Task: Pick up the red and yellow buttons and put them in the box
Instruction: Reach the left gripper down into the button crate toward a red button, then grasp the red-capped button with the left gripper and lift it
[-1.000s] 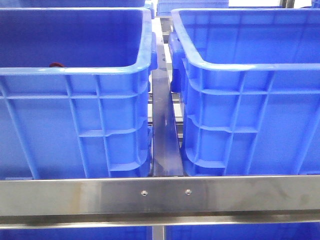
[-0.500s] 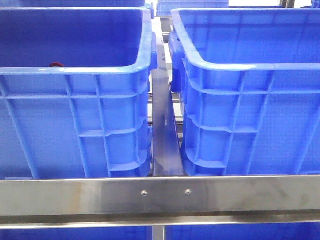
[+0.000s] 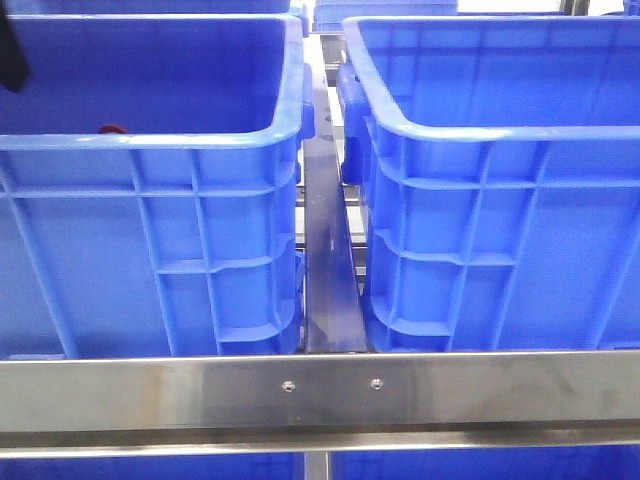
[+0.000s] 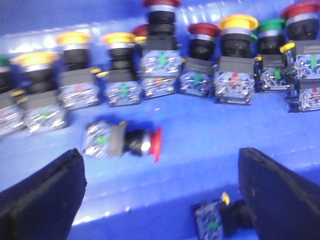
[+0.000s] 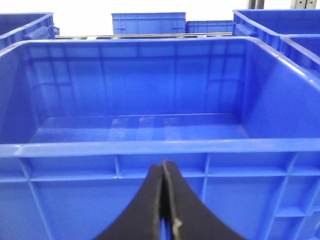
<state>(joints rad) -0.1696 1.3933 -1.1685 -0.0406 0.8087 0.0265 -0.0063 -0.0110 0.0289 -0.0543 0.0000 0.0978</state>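
Observation:
In the left wrist view my left gripper (image 4: 160,200) is open and empty above the floor of a blue crate. A red button (image 4: 156,144) on its switch body lies on its side just beyond the fingers. A row of upright buttons stands further back, with red caps (image 4: 204,30) and yellow caps (image 4: 238,22). Another switch (image 4: 216,221) lies by the right finger (image 4: 280,195). My right gripper (image 5: 164,167) is shut and empty, in front of the near wall of an empty blue box (image 5: 150,147). In the front view this is the right-hand crate (image 3: 480,130).
The left crate (image 3: 150,140) shows a bit of red cap (image 3: 112,129) over its near rim, and a dark part of my left arm (image 3: 12,50) at its far left. A steel rail (image 3: 320,385) crosses the front. Green-capped buttons (image 4: 272,26) stand in the row.
A dark part of my left arm has come into the front view at the upper left edge, over the left crate. The crates have not moved.

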